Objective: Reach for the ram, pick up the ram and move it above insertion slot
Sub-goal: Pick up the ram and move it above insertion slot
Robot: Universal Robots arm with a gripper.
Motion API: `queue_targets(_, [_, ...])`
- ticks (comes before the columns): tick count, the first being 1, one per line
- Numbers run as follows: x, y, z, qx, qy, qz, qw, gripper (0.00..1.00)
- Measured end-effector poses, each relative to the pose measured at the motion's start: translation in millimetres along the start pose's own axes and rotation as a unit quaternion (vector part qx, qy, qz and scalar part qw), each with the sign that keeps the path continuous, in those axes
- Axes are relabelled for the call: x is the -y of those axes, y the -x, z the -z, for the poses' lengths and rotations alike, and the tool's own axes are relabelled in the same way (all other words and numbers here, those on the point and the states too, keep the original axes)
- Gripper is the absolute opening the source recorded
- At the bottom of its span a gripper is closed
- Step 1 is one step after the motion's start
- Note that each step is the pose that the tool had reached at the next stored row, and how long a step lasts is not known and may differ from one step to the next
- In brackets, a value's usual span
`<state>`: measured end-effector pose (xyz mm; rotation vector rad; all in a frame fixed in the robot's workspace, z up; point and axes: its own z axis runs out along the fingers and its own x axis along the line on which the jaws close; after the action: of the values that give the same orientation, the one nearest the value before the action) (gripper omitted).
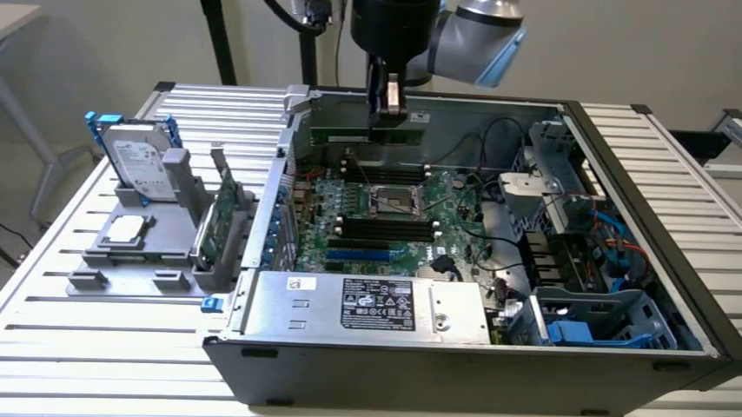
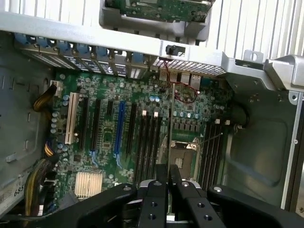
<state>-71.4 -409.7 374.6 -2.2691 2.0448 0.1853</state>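
The ram (image 1: 360,136) is a thin green stick held level above the back of the motherboard (image 1: 383,204) inside the open computer case. My gripper (image 1: 390,115) comes down from above and is shut on the stick near its middle. The black memory slots (image 1: 383,228) lie below, in front of and behind the CPU socket (image 1: 394,200). In the wrist view the black fingers (image 2: 153,199) pinch the ram (image 2: 170,128), seen edge-on as a thin line. It runs over the board between the two slot banks (image 2: 148,142).
On the exterior view's left, a grey holder (image 1: 139,248) carries the silver hard drive with blue rails (image 1: 137,161) and a green expansion card (image 1: 218,217). The power supply (image 1: 360,304) fills the case front; cables and drive cages (image 1: 568,252) crowd the right side.
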Motion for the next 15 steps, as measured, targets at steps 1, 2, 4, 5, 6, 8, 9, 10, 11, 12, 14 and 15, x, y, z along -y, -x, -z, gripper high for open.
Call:
queue_targets(1, [2.2, 1.6, -0.4, 0.0, 0.0, 0.0, 1.0, 0.14])
queue_targets(2, [4.3, 2.6, -0.7, 0.0, -0.0001, -0.001, 1.0, 0.14])
queue_targets(4, [8.1, 4.1, -0.9, 0.0, -0.0004, -0.003, 1.0, 0.14])
queue_targets(5, [9.4, 4.5, -0.9, 0.0, -0.0007, -0.005, 1.0, 0.14])
queue_targets(6, [10.6, 5.0, -0.9, -0.0001, -0.0011, -0.008, 1.0, 0.14])
queue_targets(8, [12.4, 5.7, -1.0, -0.0001, -0.0019, -0.013, 0.9999, 0.14])
queue_targets(9, [13.3, 6.2, -1.0, -0.0001, -0.0023, -0.016, 0.9999, 0.14])
queue_targets(10, [14.2, 6.9, -1.1, -0.0004, -0.0026, -0.018, 0.9998, 0.14])
queue_targets(11, [15.0, 7.9, -1.3, -0.0009, -0.0027, -0.019, 0.9998, 0.14])
queue_targets(12, [16.0, 9.1, -1.4, -0.0017, -0.0027, -0.02, 0.9998, 0.14])
queue_targets(14, [18.3, 11.2, -1.7, -0.0041, -0.0027, -0.021, 0.9998, 0.14])
queue_targets(15, [19.3, 12.0, -1.8, -0.0053, -0.0027, -0.022, 0.9997, 0.14])
